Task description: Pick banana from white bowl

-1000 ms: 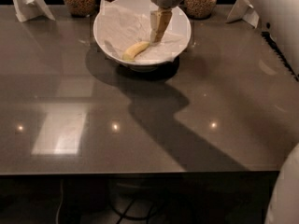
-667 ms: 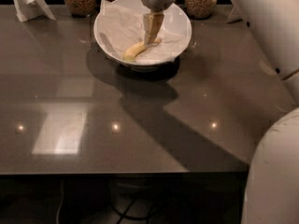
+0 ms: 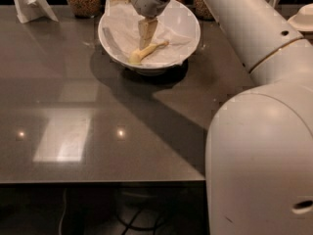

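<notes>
My gripper (image 3: 145,39) is reaching down to the banana (image 3: 143,53) in the white bowl (image 3: 193,23) for the grasp; I cannot tell the jaws' state.

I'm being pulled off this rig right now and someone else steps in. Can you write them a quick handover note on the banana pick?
End effector: lowering toward the white bowl, its tip still above the banana. Jaws' state can't be told.
Banana: lying on the crinkled paper lining near the bowl's centre, stem pointing right, not lifted.
Bowl: toward the far side of the dark table.
Under way: the reach down to the banana.
Left: secure the grasp, then lift the banana clear of the bowl.
</notes>
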Robot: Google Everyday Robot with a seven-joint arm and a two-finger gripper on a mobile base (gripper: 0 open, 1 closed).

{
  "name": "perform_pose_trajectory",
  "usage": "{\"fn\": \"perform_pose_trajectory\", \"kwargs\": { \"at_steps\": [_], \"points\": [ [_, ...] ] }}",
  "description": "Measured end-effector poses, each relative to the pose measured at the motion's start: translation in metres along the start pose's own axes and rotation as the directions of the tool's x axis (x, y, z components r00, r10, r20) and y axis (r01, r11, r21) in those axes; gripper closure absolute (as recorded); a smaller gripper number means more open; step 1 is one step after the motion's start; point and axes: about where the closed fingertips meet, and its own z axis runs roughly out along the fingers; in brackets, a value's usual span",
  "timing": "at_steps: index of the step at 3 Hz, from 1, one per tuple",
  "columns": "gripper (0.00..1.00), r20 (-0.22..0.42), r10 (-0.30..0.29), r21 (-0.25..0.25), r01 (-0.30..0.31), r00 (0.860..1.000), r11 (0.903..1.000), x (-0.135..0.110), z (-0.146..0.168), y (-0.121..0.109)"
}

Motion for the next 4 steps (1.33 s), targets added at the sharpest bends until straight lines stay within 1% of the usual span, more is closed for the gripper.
{"fn": "perform_pose_trajectory", "kwargs": {
  "at_steps": [1,2,3,4],
  "points": [
    [0.43,0.003,-0.011,-0.06,0.011,1.0,0.9982,0.008,0.019,0.011],
    [0.66,0.002,-0.008,-0.101,0.008,1.0,0.9948,0.013,0.029,0.022],
    [0.69,-0.015,-0.018,-0.163,0.015,1.0,0.9865,0.019,0.037,0.035],
    [0.57,-0.027,-0.034,-0.216,0.027,0.999,0.976,0.024,0.041,0.044]
  ]
}}
